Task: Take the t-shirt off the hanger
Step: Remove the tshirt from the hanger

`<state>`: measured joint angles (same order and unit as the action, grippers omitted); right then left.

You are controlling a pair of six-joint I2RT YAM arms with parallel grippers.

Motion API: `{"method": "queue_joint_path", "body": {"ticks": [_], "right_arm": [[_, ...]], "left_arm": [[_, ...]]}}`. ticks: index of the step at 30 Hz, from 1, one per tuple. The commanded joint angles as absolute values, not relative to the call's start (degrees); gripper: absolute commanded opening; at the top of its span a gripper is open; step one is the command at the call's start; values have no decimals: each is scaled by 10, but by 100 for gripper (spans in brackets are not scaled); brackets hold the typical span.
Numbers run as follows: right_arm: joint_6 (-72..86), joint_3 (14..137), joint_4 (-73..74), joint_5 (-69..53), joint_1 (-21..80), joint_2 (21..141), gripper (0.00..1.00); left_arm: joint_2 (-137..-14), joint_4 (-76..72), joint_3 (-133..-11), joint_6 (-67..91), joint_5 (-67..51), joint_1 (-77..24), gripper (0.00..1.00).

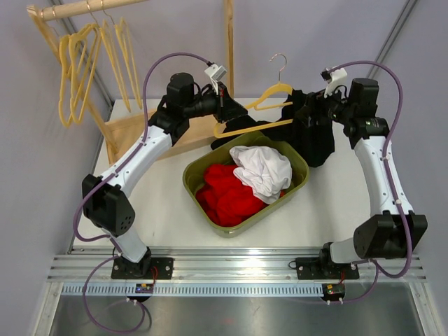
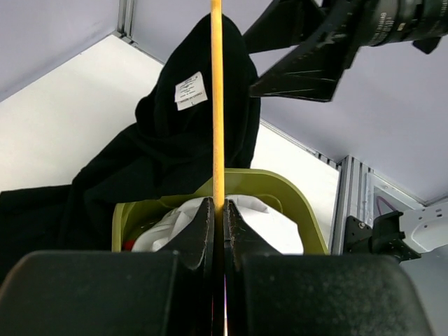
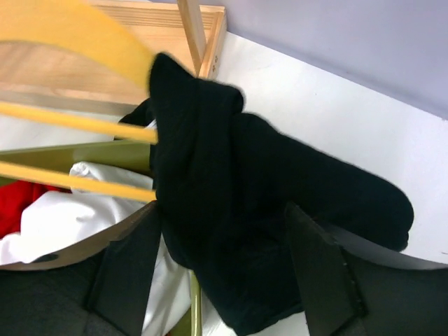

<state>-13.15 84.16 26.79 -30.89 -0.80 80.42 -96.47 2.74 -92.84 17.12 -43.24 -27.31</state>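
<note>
The left gripper [image 2: 218,210] was clenched on the bar of the yellow hanger [image 1: 255,127], held above the far rim of the olive bin [image 1: 192,175]. The black t-shirt [image 1: 316,136] hung bunched on the hanger's right end, near the far edge of the tabletop [image 1: 168,210]. The right gripper [image 3: 220,210] had its fingers spread wide on either side of the cloth.

T-shirt [image 3: 231,203] matt cloth (black); hanger [image 2: 217,105] smooth.

a robot lab: aluminium rail [image 1: 238,269] bolting arms to a white table [image 1: 168,210], bare grey walls.
</note>
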Motion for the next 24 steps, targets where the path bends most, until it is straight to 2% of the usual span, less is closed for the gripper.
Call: {"method": "queue_joint_path", "body": {"ticks": [1, 6, 7, 9, 15, 18, 24], "right_arm": [[-100, 882, 258, -294, -8, 838, 75], [-72, 913, 279, -312, -8, 872, 47], [-69, 926, 286, -308, -8, 882, 23], [-66, 937, 288, -292, -8, 889, 2], [-43, 928, 233, -237, -27, 857, 0], [-13, 937, 198, -208, -76, 851, 0], [-34, 950, 179, -177, -149, 891, 0]], "left_arm": [[-932, -39, -928, 194, -434, -271, 0], [-928, -36, -925, 199, -433, -271, 0], [-927, -32, -924, 196, -432, -271, 0], [-924, -24, -923, 185, -428, -271, 0], [-907, 57, -910, 106, -407, -268, 0], [-895, 104, -895, 53, -397, -262, 0], [-845, 92, -855, 46, -425, -229, 0]]}}
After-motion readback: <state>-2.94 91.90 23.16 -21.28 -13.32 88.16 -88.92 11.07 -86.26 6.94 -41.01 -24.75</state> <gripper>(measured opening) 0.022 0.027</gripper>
